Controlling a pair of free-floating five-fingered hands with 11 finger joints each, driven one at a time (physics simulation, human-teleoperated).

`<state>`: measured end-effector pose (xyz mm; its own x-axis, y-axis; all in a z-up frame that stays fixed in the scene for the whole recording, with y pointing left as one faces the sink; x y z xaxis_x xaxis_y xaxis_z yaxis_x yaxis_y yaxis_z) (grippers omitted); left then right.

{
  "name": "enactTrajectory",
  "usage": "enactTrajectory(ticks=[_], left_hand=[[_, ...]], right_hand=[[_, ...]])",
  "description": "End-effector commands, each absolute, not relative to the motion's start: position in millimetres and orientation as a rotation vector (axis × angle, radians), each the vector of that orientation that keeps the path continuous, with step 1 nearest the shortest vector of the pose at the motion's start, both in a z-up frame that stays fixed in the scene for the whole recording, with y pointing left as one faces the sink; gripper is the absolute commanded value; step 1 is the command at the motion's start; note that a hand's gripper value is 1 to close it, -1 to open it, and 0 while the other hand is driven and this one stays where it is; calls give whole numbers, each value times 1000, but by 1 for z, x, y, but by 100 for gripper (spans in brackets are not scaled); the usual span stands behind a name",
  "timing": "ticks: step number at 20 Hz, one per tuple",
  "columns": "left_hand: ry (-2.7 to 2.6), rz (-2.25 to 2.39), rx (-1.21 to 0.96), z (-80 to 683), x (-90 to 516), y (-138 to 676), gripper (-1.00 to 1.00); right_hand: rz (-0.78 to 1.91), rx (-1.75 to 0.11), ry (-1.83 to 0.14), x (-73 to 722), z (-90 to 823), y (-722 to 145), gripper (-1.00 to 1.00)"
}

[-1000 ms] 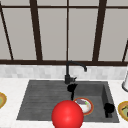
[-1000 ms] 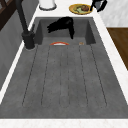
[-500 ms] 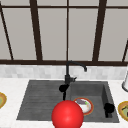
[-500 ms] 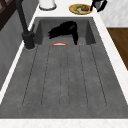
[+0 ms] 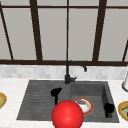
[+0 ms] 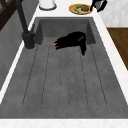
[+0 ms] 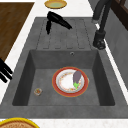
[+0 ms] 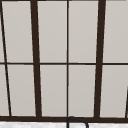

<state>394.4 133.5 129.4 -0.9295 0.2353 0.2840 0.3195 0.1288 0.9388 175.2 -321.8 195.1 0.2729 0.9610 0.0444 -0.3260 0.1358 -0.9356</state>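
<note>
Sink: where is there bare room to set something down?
The ribbed drainboard is bare below the left hand. In the basin, the floor is free in front of the red-rimmed plate, apart from a small round thing. The plate fills the middle; the right hand hovers at the right edge.

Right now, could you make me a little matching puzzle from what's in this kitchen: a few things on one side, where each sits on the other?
Things:
1. red-rimmed plate
2. left hand
3. faucet
4. right hand

Places:
A. behind the sink, below the window
B. over the ribbed draining board
C. on the basin floor
D. at the basin's right edge

Pairs: 1-C, 2-B, 3-A, 4-D
</note>
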Motion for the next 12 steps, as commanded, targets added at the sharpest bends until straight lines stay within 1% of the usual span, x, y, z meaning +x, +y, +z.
enactTrajectory(ticks=[1, 10, 12], left_hand=[[-2325, -1948, -539, 121, 373, 160, -100], [-2333, -1967, -532, 99, 323, 222, -100], [-2407, -1898, -494, 102, 323, 235, -100]], right_hand=[[1097, -1002, -809, 175, 195, -322, 0], [1097, -1002, -809, 175, 195, -322, 0], [1097, -1002, -809, 175, 195, -322, 0]])
